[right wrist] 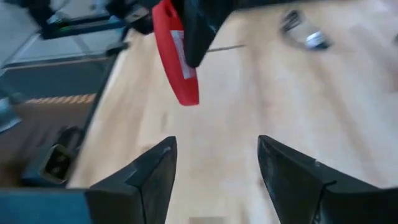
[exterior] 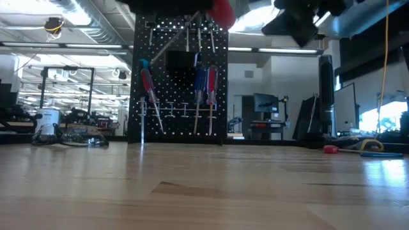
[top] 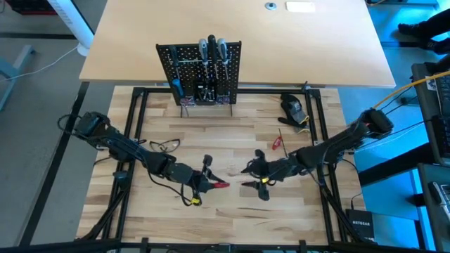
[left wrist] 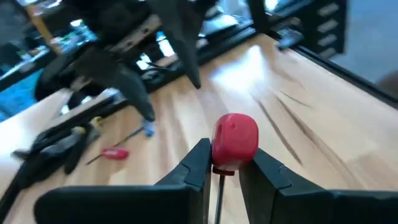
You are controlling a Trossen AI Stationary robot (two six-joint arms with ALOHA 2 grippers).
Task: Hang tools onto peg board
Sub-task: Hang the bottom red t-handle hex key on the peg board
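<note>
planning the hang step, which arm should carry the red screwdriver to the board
Left. The left gripper is shut on the red screwdriver, while the right gripper is open and empty. The peg board stands ahead of both.

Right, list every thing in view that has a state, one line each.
left gripper: shut on the red-handled screwdriver, off the table.
right gripper: open, empty.
peg board: upright, several tools hung.
small red screwdriver: lying on the table.
</note>
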